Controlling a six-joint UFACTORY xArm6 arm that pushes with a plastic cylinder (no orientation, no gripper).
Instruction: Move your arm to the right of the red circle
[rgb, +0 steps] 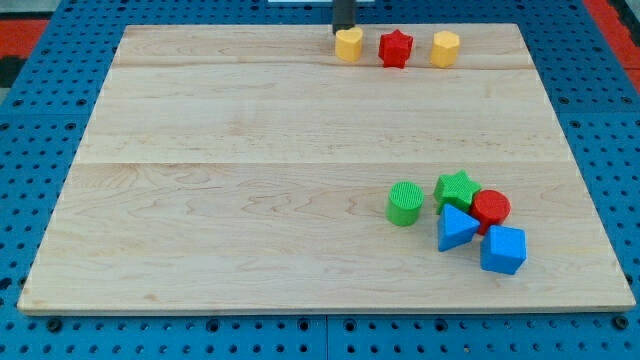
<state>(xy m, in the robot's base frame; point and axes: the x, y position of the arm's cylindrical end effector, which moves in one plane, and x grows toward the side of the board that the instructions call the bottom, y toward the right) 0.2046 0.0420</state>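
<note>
Camera view: my tip (343, 29) far from red circle (491, 208).

Light is bright and even across the wooden board (300, 170), with no hot spots or glare on the pale grain. It seems to fall from overhead — shadows are short and soft, tucked close under each block, as beneath the green cylinder (405, 203) and the blue cube (503, 249). The dark rod at the view's top is cut off by the frame edge, and my tip (343, 29) reads as a plain black shape without detail. Focus is fairly sharp throughout — block edges are slightly soft. The board's sides taper toward the top from perspective.
</note>
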